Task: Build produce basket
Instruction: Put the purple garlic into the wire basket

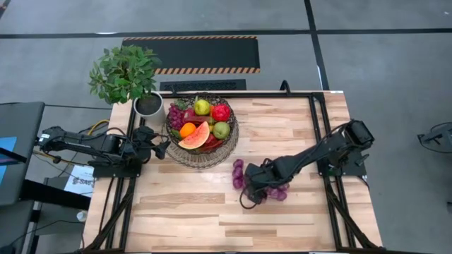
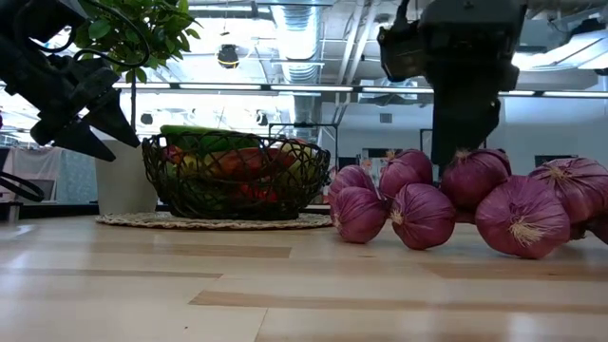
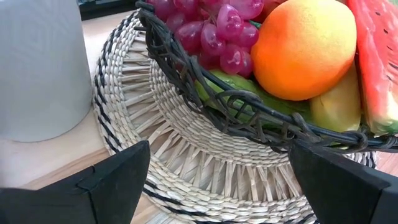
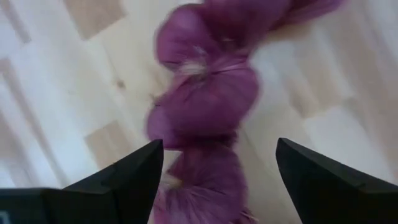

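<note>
Purple onions (image 1: 244,176) lie in a strung bunch on the wooden surface (image 1: 282,134), right of centre and well apart from the basket (image 1: 201,152). Your right gripper (image 1: 253,199) sits directly over the bunch, fingers spread wide with onions below the gap, not clamped on anything. In the low view the onions (image 2: 423,214) rest on the surface under that arm. Basket sits far left on a woven mat (image 3: 186,162), already holding grapes (image 3: 217,31), an orange (image 3: 305,46), a watermelon slice (image 1: 196,137), a pear (image 1: 203,106) and a red apple (image 1: 221,112). Your left gripper (image 1: 161,147) hovers just beside the basket's left rim, fingers apart, nothing held. White plant pot (image 1: 149,106) stands just left of the basket.
</note>
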